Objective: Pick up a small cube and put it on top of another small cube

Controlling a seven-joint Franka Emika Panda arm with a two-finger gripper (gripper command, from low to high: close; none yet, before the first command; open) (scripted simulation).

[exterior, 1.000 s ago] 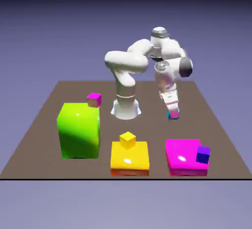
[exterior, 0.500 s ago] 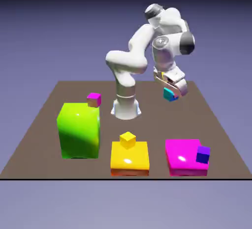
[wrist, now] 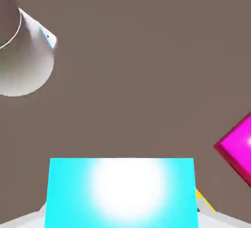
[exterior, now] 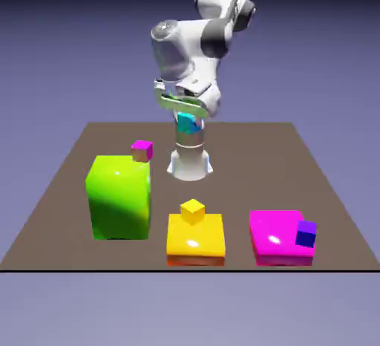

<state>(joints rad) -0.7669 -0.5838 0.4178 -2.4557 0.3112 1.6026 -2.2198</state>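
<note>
Three big blocks are being carried near the front edge of a brown table, set before a plain blue-violet backdrop: green toward the exterior view's left, yellow in the middle, magenta toward the right. Small cubes are being borne on them: magenta, yellow and dark blue. The cyan cube is being gripped between the closed fingers of the pincer, held high above the table in front of the arm's base. In the hand view the cyan cube is filling the bottom edge. No writing is being shown.
</note>
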